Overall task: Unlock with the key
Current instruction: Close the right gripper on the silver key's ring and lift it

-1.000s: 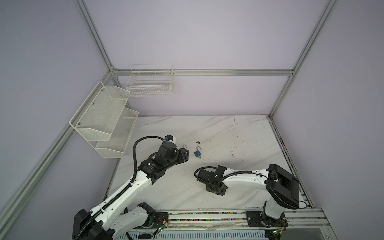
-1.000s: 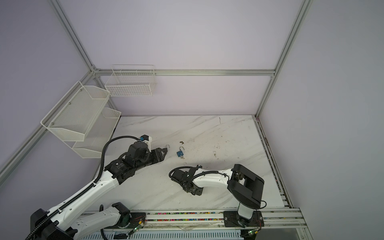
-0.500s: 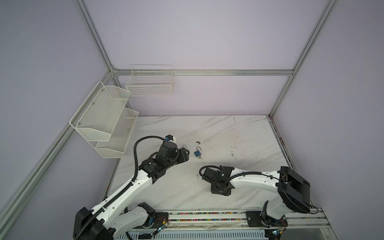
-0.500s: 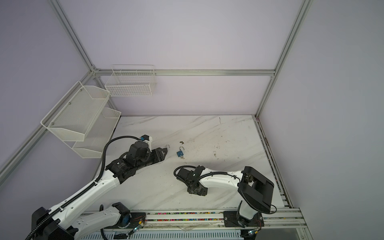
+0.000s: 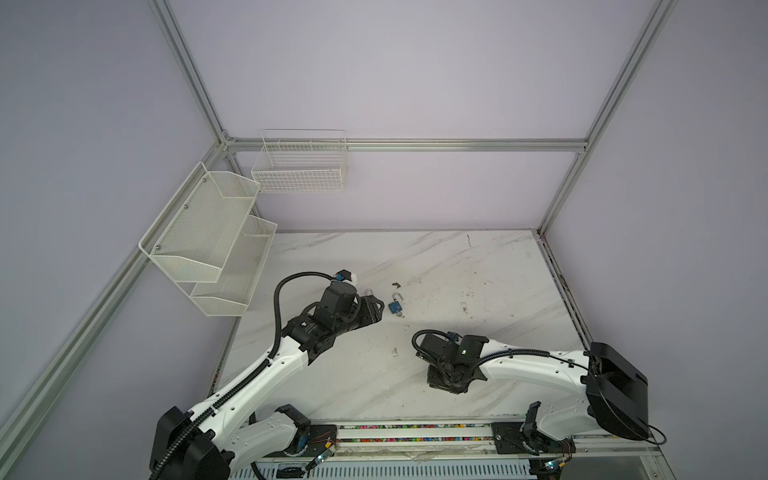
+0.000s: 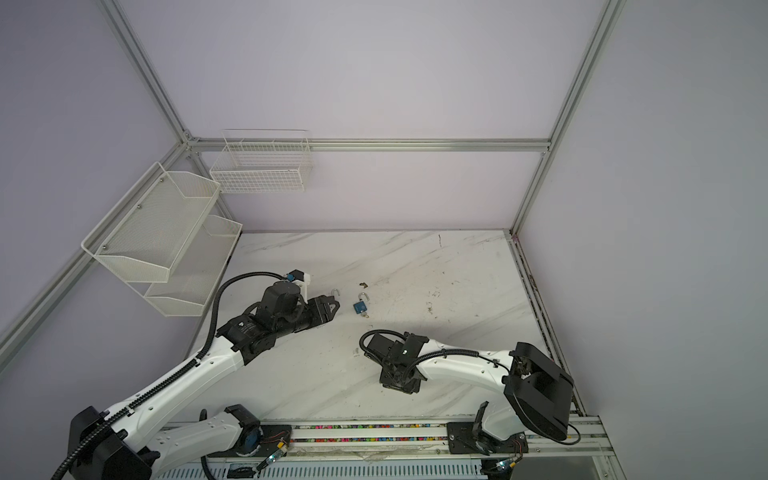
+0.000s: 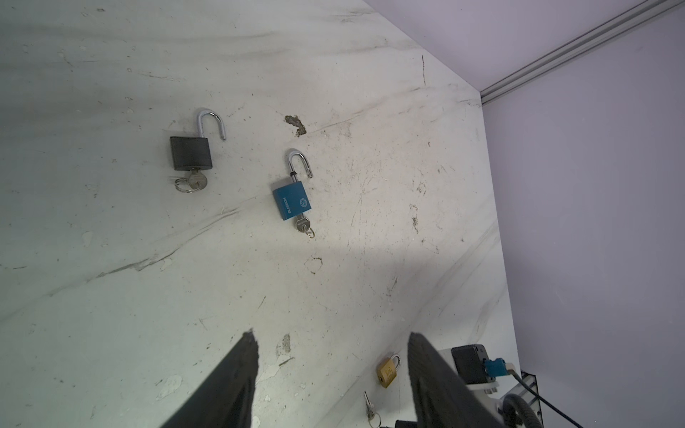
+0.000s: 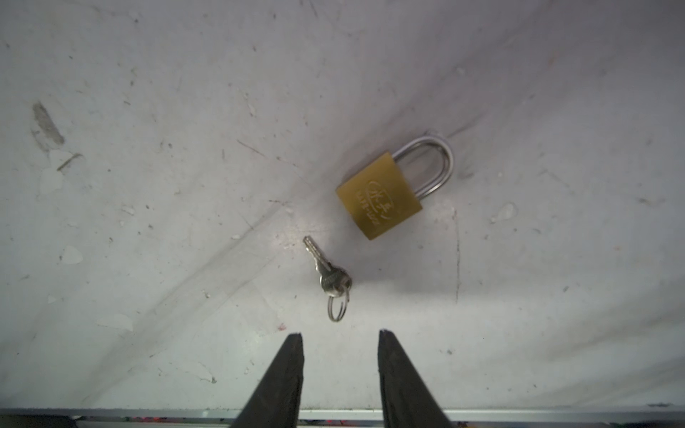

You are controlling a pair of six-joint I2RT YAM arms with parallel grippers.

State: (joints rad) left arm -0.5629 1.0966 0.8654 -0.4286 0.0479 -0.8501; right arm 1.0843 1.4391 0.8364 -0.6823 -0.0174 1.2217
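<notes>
A brass padlock (image 8: 381, 192) with its shackle shut lies flat on the marble table (image 8: 148, 185). Its small silver key (image 8: 330, 274) on a ring lies loose beside it, tip toward the lock body. My right gripper (image 8: 339, 333) hovers just short of the key ring, open, with nothing between its fingers. In both top views the right gripper (image 5: 446, 380) points down near the table's front and hides the lock and key. My left gripper (image 7: 332, 335) is open and empty, and in its wrist view the brass padlock (image 7: 387, 372) and key (image 7: 369, 405) show small.
A blue padlock (image 5: 395, 306) and a black padlock (image 7: 191, 152) lie mid-table, each with open shackle and a key in it, just ahead of the left gripper (image 5: 376, 309). White mesh shelves (image 5: 208, 245) and a wire basket (image 5: 299, 166) hang on the walls. A rail (image 8: 556, 413) edges the front.
The right arm has swung its elbow out to the right and the gripper has shifted slightly right. Its jaws have narrowed. The left arm has shifted slightly right.
</notes>
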